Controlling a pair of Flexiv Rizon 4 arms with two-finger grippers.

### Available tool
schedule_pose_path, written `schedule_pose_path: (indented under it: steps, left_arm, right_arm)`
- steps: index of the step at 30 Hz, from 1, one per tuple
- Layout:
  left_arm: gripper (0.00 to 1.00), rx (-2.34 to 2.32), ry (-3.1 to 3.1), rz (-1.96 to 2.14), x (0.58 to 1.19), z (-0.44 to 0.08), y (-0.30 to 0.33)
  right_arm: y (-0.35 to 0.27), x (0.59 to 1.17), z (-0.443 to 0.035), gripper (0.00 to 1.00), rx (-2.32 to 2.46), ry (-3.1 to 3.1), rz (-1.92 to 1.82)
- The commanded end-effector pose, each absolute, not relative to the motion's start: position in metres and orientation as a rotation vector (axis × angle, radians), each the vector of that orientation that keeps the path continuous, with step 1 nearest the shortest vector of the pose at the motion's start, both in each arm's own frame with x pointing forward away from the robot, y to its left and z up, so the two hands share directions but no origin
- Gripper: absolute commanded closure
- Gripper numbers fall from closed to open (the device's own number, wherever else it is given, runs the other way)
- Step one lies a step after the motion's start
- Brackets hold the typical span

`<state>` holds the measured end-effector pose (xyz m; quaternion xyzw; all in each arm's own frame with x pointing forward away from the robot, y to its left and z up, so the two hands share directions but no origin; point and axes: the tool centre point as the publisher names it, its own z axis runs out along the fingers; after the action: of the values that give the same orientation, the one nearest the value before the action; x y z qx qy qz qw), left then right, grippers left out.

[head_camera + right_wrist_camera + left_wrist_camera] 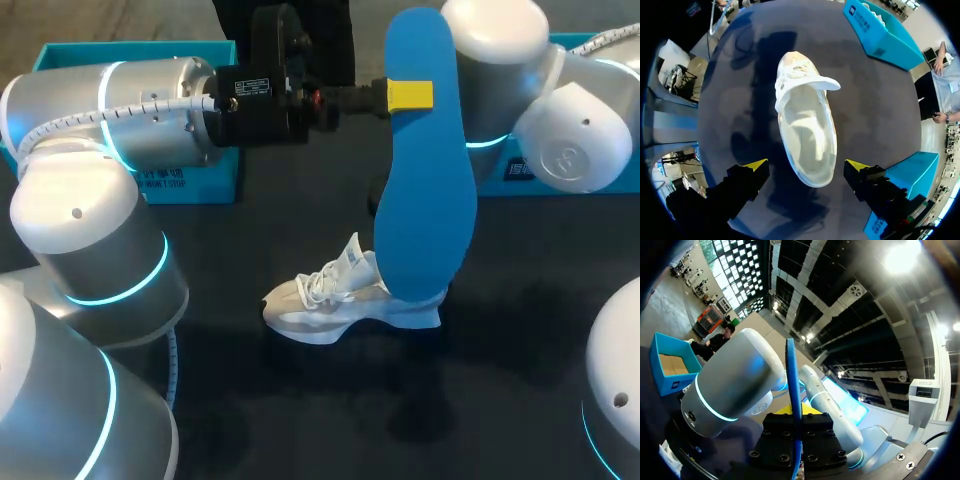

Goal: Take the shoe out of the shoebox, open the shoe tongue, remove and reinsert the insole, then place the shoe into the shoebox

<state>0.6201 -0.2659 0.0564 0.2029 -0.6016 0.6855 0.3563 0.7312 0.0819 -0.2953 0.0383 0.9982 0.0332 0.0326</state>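
At counter (520,340) centre: white shoe (335,300), standing on its sole outside the shoebox, toe toward 9 o'clock, tongue lifted. At 1 o'clock from it: blue insole (425,170), held upright, pinched by the left hand (410,95). Right hand (807,165): fingers spread, above the shoe's heel, not touching. Teal shoebox (200,185) at 10 o'clock; second teal box (600,180) at 2 o'clock.

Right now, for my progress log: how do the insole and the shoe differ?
The insole is blue; the shoe is white. The insole stands upright in the air, clamped in the left gripper; the shoe lies on the table with nothing gripping it. Both are outside the shoeboxes.
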Motion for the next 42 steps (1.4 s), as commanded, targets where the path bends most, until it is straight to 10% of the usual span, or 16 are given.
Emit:
schedule_pose_path:
  steps: [1,42]
  left_arm:
    - [1.00,0.526,-1.553,1.773,0.619,0.055,-0.266]
    - [1.00,0.526,-1.553,1.773,0.619,0.055,-0.266]
  right_arm:
    - [0.083,0.731,-0.297,0.00,0.120,3.070,0.098]
    - [0.122,0.787,-0.385,0.00,0.151,3.090,0.042]
